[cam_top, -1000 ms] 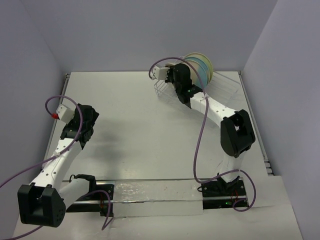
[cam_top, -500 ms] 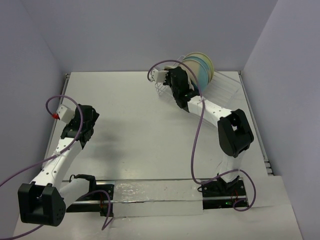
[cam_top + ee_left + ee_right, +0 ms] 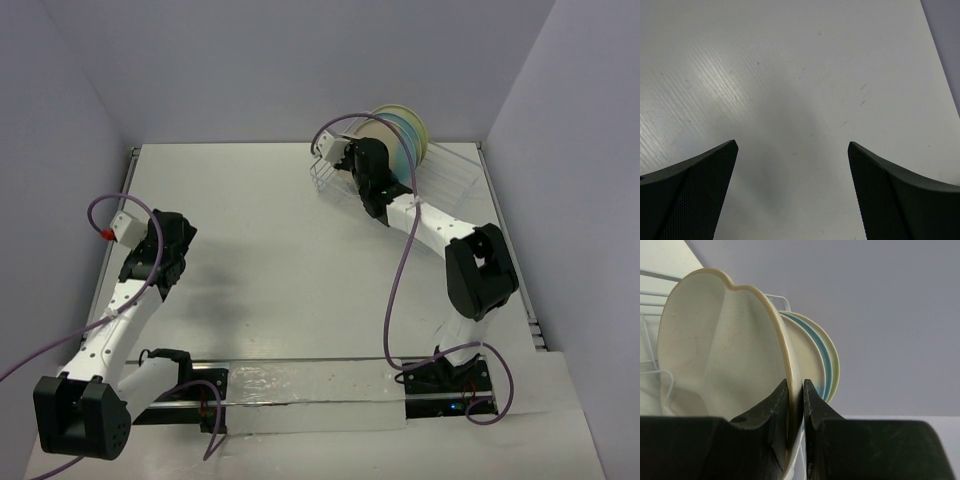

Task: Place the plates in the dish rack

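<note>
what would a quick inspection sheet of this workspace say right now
surface: white matte table, faint scuffs in the left wrist view
job's things: white wire dish rack at the far right; cream ceramic plate with a lobed rim upright at the rack; round pale blue and pale green plates upright behind it
clutter: nothing seen
grippers: left gripper open above the table, holding nothing; right gripper fingers shut on the cream plate's rim
cables: purple cables loop along both arms
surroundings: pale grey walls on three sides
</note>
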You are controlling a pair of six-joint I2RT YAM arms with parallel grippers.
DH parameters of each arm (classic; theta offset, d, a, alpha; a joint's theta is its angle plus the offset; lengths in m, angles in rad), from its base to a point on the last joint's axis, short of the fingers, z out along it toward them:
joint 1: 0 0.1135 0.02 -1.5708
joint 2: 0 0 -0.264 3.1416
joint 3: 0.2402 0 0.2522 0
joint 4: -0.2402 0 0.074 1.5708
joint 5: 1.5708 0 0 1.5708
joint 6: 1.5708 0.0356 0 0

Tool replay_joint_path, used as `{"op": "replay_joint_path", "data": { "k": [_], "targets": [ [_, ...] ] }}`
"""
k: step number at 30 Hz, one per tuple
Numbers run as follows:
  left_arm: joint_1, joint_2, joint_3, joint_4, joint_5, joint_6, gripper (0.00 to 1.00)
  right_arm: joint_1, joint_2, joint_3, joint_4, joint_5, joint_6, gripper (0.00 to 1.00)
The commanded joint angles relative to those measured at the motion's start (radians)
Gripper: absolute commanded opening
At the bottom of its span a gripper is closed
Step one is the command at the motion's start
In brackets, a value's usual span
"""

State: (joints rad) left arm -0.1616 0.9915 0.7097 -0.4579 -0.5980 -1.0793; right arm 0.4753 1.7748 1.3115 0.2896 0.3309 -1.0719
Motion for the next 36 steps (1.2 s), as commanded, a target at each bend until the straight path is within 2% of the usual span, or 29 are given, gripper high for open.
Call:
{"op": "replay_joint_path", "data": {
  "k": [1, 12, 16, 19, 30, 31, 33, 36],
  "targets": [
    [0.01, -0.025, 0.047, -0.008, -0.013, -0.008, 0.99, -0.042, -0.018, -0.085, -0.079, 0.01, 0.107, 0.0],
    [0.01, -0.03, 0.045, -0.005, -0.001, -0.005, 0.99, -0.064, 0.026, -0.109, -0.092, -0.028, 0.099, 0.01],
    [0.01, -0.042, 0.043, -0.011, -0.011, -0.007, 0.99, -0.07, 0.037, -0.119, -0.099, -0.059, 0.078, 0.08],
    [0.01, -0.05, 0.041, -0.011, -0.013, -0.004, 0.99, -0.074, 0.051, -0.105, -0.097, -0.052, 0.081, 0.19],
    [0.01, -0.057, 0.039, -0.012, -0.017, 0.001, 0.99, -0.075, 0.017, -0.068, -0.09, -0.047, 0.086, 0.3],
    [0.009, -0.056, 0.038, -0.011, -0.016, 0.001, 0.99, -0.075, 0.017, -0.068, -0.091, -0.056, 0.079, 0.27],
    [0.009, -0.059, 0.036, -0.011, -0.013, 0.001, 0.99, -0.074, 0.02, -0.068, -0.095, -0.091, 0.057, 0.13],
    [0.01, -0.062, 0.031, -0.009, -0.007, 0.002, 0.99, -0.075, 0.051, -0.017, -0.116, -0.136, 0.052, 0.08]
  ]
}}
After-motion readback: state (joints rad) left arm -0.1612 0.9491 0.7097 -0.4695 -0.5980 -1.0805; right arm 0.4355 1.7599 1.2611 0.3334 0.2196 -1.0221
